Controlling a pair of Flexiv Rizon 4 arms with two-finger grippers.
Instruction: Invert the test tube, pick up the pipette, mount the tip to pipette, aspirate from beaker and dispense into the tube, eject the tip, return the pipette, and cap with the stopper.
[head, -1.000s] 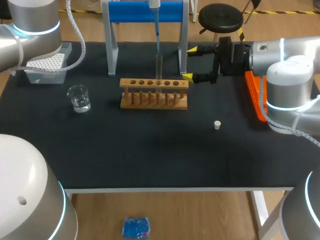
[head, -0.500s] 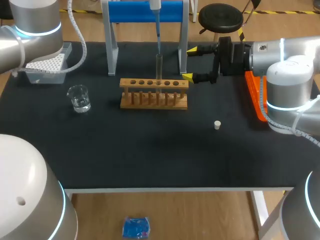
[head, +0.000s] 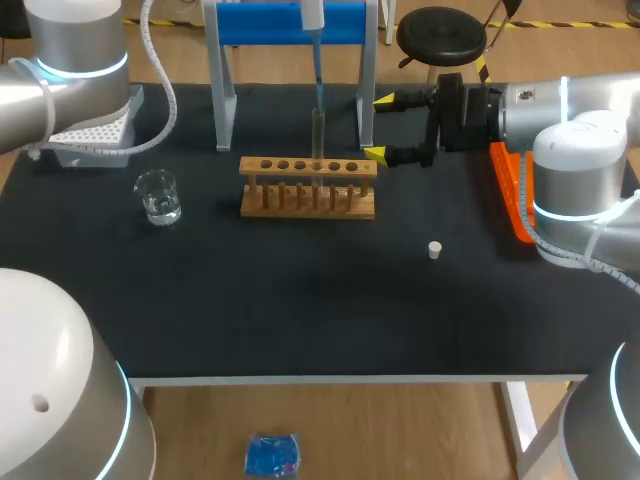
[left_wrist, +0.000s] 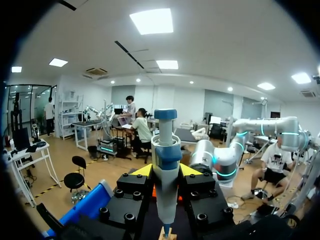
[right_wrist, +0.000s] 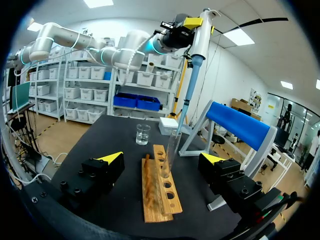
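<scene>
My left gripper (left_wrist: 165, 171) is shut on the white and blue pipette (left_wrist: 165, 150), which hangs upright above the wooden rack (head: 308, 186). The pipette (head: 312, 14) carries a thin tip whose end is at the mouth of the clear test tube (head: 318, 130) standing in the rack. My right gripper (head: 380, 127) stands open just to the right of the tube, nothing in it. In the right wrist view the tube (right_wrist: 172, 150) rises from the rack (right_wrist: 157, 186) ahead of the right gripper (right_wrist: 162, 157). The glass beaker (head: 158, 195) sits left of the rack. A white stopper (head: 435, 250) lies front right.
A tip box (head: 92, 130) sits at the back left corner. The blue pipette stand (head: 290, 24) rises behind the rack. An orange holder (head: 510, 190) lies along the right edge under my right arm.
The left arm's elbow has shifted slightly to the right, and the pipette with it by a hair. The right arm has kept still.
</scene>
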